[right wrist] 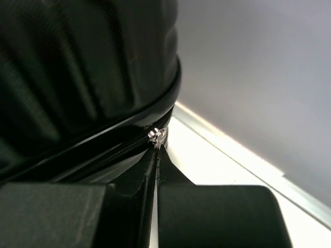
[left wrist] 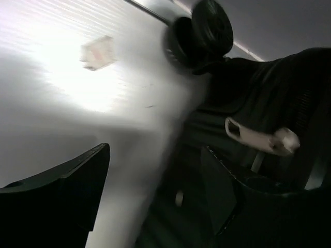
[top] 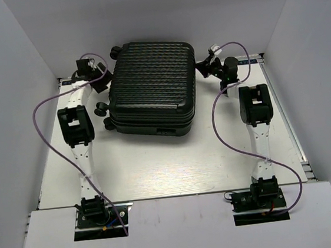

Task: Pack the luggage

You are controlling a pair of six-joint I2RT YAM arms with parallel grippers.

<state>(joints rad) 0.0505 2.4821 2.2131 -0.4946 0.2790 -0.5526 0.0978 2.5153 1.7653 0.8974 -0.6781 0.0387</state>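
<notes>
Apparently the luggage (top: 153,87) was being zipped closed;
right claw (right wrist: 156,164) pinched the zipper pull (right wrist: 158,135); left claw (left wrist: 155,155) gaped empty; next called for a steady drag.

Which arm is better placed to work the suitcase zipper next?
Right: the right gripper looks closed on the small silver zipper pull of the ribbed black hard-shell suitcase; the left gripper is open, holding nothing.

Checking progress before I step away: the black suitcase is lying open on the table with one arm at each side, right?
Not quite: the luggage is closed, ribbed shell up, as the top external view shows. It does lie on the table, with the left gripper and right gripper at its sides.
</notes>
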